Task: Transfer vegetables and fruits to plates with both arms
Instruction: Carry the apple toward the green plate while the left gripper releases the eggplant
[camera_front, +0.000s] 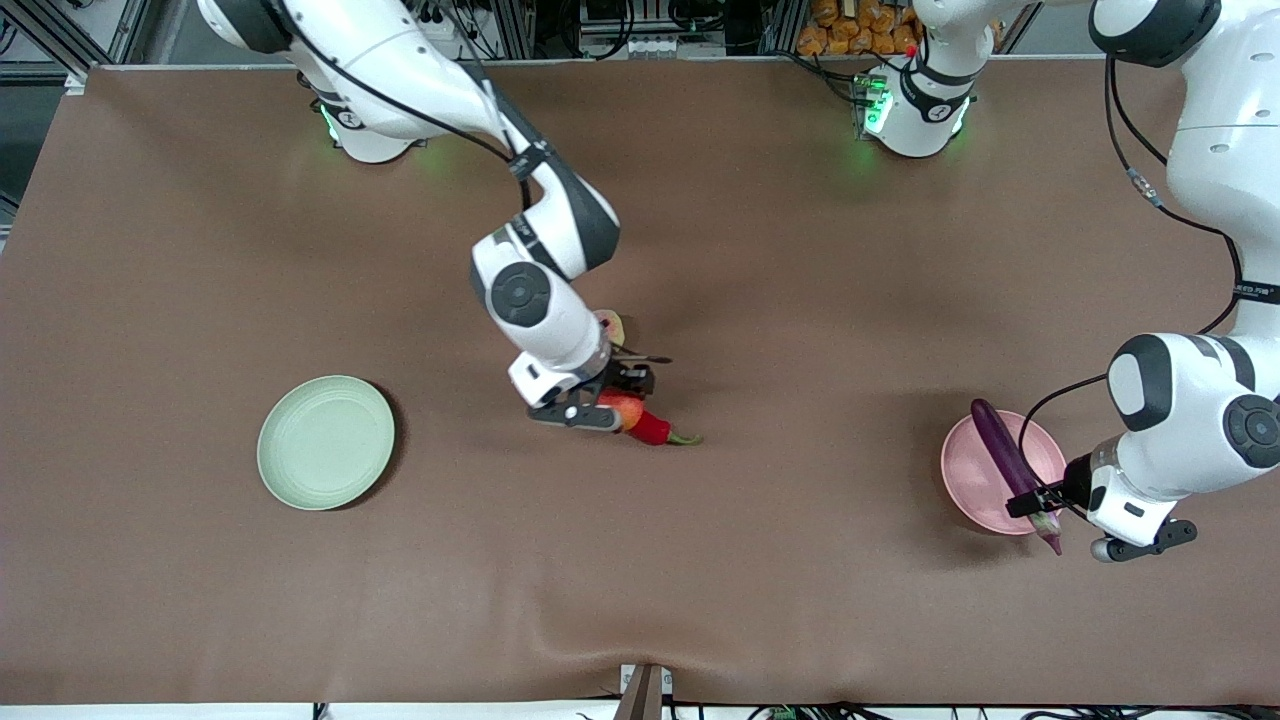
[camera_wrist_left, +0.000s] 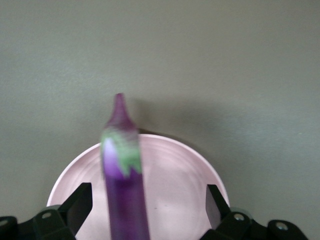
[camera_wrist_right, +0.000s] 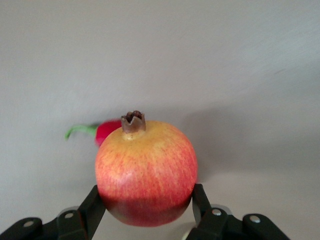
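The purple eggplant (camera_front: 1005, 460) lies across the pale pink plate (camera_front: 972, 485), its stem end over the rim nearer the front camera. My left gripper (camera_front: 1040, 500) is open over that plate's rim, its fingers apart on either side of the eggplant (camera_wrist_left: 125, 200) without touching it; the plate (camera_wrist_left: 175, 175) shows beneath. My right gripper (camera_front: 622, 398) is shut on the red-orange pomegranate (camera_wrist_right: 145, 172), held up over the table's middle. The red chili pepper (camera_front: 655, 428) lies below it and also shows in the right wrist view (camera_wrist_right: 107, 131). The peach (camera_front: 612, 326) is mostly hidden by the right arm.
The pale green plate (camera_front: 325, 442) sits toward the right arm's end of the table, with nothing on it. A small dark fixture (camera_front: 643, 692) stands at the table's front edge.
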